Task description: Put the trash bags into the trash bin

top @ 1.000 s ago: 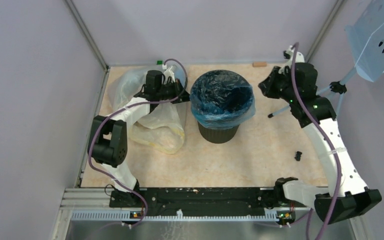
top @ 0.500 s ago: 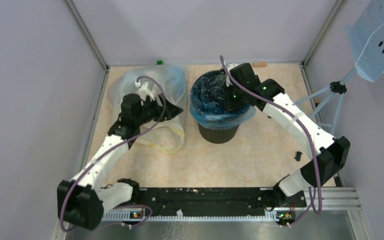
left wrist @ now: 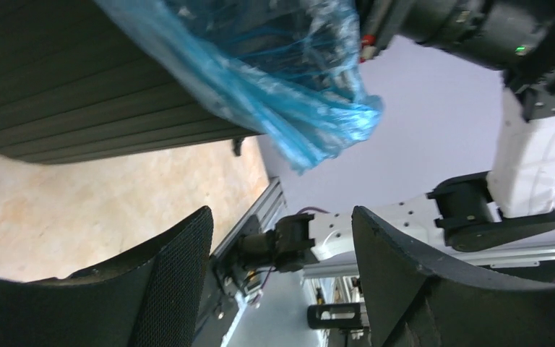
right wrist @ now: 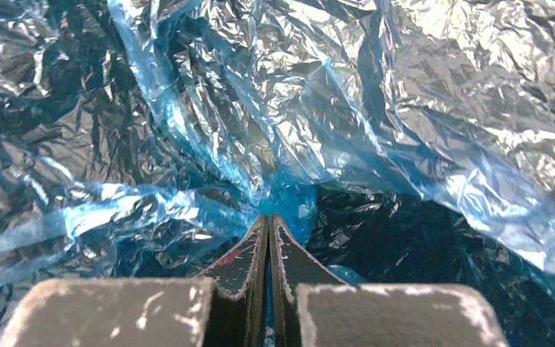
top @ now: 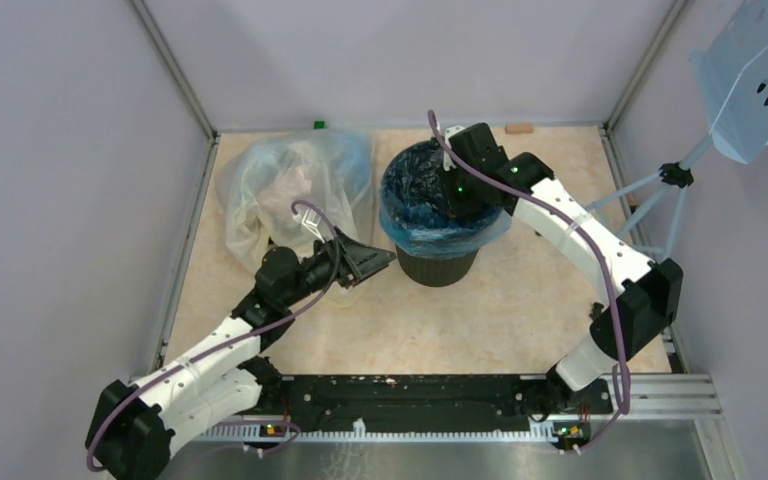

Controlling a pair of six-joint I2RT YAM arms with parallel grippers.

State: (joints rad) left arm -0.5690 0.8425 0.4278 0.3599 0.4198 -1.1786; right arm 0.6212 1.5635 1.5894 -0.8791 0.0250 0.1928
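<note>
My left gripper (top: 375, 262) has just let go and drawn back from the rim; its jaws now stand wide apart and hold nothing; the ribbed black trash bin (top: 436, 268) stands just ahead of its fingertips, with the blue trash bag (top: 412, 236) draped over the rim above them; the large clear bag (top: 280, 190) lies to its left and behind; my right gripper (right wrist: 269, 220) has swung across from the far side and dipped into the bin's mouth; its jaws are pressed tight together, and wrinkled blue film gathers to a point at their tips, so I judge it pinches a fold; the bag already lines the bin; what remains, I think, is seating the film deeper.
</note>
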